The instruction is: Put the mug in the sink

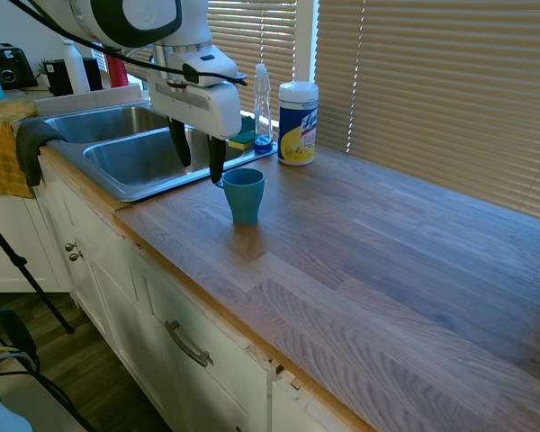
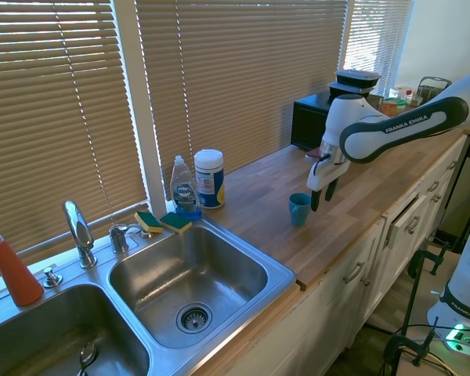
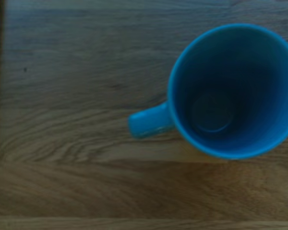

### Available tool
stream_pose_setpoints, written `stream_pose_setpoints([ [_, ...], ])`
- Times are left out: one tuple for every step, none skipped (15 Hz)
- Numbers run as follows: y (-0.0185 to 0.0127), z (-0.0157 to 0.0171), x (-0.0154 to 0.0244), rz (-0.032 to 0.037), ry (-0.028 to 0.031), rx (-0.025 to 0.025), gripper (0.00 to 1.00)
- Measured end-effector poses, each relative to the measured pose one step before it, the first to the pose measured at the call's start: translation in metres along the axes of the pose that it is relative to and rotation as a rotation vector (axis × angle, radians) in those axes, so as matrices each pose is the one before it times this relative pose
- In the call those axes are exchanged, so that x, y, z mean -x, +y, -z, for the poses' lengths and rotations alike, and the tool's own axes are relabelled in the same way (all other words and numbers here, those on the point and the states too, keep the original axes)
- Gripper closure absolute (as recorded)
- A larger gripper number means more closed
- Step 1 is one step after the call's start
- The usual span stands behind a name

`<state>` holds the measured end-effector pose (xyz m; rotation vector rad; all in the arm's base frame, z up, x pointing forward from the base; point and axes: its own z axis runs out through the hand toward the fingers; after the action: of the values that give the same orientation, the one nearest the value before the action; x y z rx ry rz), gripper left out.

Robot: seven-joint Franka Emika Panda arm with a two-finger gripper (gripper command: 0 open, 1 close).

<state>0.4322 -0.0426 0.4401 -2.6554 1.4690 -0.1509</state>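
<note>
The teal-blue mug (image 1: 244, 193) stands upright and empty on the wooden counter, just right of the sink (image 1: 117, 184). Its handle points toward the sink. My gripper (image 1: 198, 155) hangs open with nothing in it, raised above the counter beside the mug's handle, its fingertips about level with the rim. From the other side, the gripper (image 2: 322, 196) sits just right of the mug (image 2: 299, 209), and the sink (image 2: 278, 276) shows two steel basins. The wrist view looks straight down into the mug (image 3: 235, 91), handle to its left.
Behind the mug stand a white wipes canister (image 1: 298, 110) and a dish soap bottle (image 1: 263, 103), with sponges (image 1: 241, 133) on the sink's rim. A chrome faucet (image 2: 78, 231) rises behind the basins. A yellow towel (image 1: 4, 148) hangs at the sink's far end.
</note>
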Motion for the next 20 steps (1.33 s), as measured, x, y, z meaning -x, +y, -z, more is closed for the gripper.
stream_pose_setpoints([
  [0.00259,0.00292,-0.0075,-0.02386,-0.00213,-0.01045,0.0],
  [0.00079,0.00197,-0.00701,-0.02194,-0.00442,-0.00983,0.0],
  [-0.00144,0.00124,-0.00617,-0.02326,-0.00296,-0.00659,0.0],
  [-0.00342,0.00102,-0.0065,-0.02576,-0.00008,-0.00427,0.0],
  [-0.00551,0.00014,-0.00609,-0.02134,-0.00012,-0.00222,0.0],
  [-0.00523,-0.00133,-0.00591,-0.01504,-0.00125,0.00048,0.0],
  [-0.00465,-0.0028,-0.00586,-0.0141,-0.00316,0.00254,0.0],
  [-0.00381,-0.00421,-0.00637,-0.01495,-0.00382,0.00546,0.0],
  [-0.00297,-0.00521,-0.00586,-0.01533,-0.00421,0.0072,0.0],
  [-0.00235,-0.00657,-0.00499,-0.01033,-0.00546,0.00958,0.0],
  [-0.00223,-0.00732,-0.00387,-0.00705,-0.00605,0.01073,0.0],
  [-0.00278,-0.00777,-0.0031,-0.00563,-0.0052,0.01015,0.0],
  [-0.00247,-0.00661,-0.00298,-0.00539,-0.00432,0.0088,0.0],
  [-0.00221,-0.00631,-0.00355,-0.00618,-0.00444,0.00851,0.0],
  [-0.0011,-0.00716,-0.00432,-0.00726,-0.00452,0.00759,0.0],
  [-0.00062,-0.00767,-0.00428,-0.00854,-0.00498,0.0064,0.0],
  [-0.00039,-0.0085,-0.00368,-0.00755,-0.00542,0.00748,0.0],
  [-0.00096,-0.00711,-0.00291,-0.0045,-0.00386,0.0071,0.0],
  [-0.00167,-0.00586,-0.00179,-0.00175,-0.00391,0.0073,1.0],
  [-0.00166,-0.00526,-0.00118,-0.00076,-0.0041,0.00587,1.0],
])
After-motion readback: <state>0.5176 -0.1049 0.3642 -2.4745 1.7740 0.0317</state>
